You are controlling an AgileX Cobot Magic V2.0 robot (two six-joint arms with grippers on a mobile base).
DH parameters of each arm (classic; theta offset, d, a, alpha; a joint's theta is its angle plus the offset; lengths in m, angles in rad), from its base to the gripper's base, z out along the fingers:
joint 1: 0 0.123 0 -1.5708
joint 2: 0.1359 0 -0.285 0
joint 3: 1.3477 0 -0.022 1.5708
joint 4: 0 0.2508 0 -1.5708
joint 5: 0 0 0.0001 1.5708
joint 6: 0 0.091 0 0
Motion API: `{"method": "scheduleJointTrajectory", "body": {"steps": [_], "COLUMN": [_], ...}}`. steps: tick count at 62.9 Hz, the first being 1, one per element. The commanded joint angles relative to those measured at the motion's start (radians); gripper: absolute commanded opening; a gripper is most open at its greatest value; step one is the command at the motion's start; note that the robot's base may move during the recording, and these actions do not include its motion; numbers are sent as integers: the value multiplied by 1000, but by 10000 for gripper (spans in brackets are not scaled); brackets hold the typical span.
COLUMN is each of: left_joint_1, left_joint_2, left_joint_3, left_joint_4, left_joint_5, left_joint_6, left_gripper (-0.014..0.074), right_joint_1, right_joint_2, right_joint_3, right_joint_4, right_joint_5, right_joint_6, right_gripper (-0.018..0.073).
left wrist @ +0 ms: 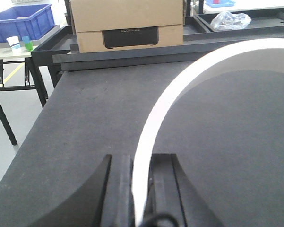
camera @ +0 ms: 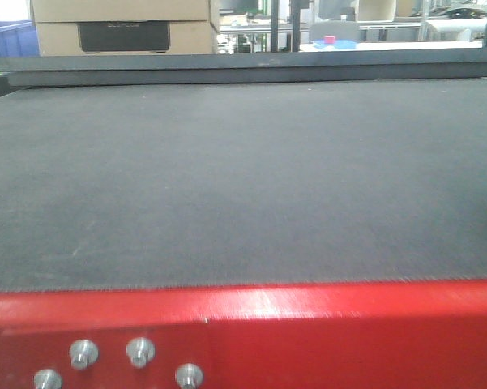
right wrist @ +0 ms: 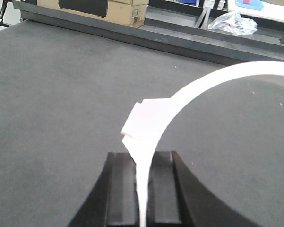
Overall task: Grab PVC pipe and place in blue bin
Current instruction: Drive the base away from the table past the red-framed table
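The dark table [left wrist: 85,123] is running open from its red front edge [camera: 308,324] to a raised rail [left wrist: 132,59] at the back, its left side dropping off to the floor [left wrist: 9,104]. A cardboard box [left wrist: 127,19] is sitting behind the rail, with a plastic bag [left wrist: 230,20] to its right. The blue bin [left wrist: 23,21] is standing well apart, beyond the far-left corner. The 2 arms are pointing toward the rail, the left tool [left wrist: 139,158] and right tool [right wrist: 142,156] each empty over the surface.
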Motion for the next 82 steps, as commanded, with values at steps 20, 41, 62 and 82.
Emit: {"method": "scheduleJointTrajectory", "body": {"steps": [20, 41, 62, 82], "left_joint_1": [-3, -3, -3, -3], "left_joint_2": [-16, -24, -24, -24], "left_joint_3": [-2, -2, -2, -2], "left_joint_4": [-2, -2, -2, -2], "left_joint_5": [-35, -35, -35, -35], "left_joint_6": [-8, -8, -8, -8], "left_gripper": [-111, -111, -111, -111], "right_joint_1": [0, 0, 0, 0], "right_joint_2": [-4, -4, -4, -4], "right_joint_3": [-7, -7, -7, -7], "right_joint_4": [-10, -10, -10, -10], "right_joint_5": [-18, -18, -18, -18], "right_joint_6": [-4, -4, -4, -4], "right_gripper": [-168, -168, -168, -168]}}
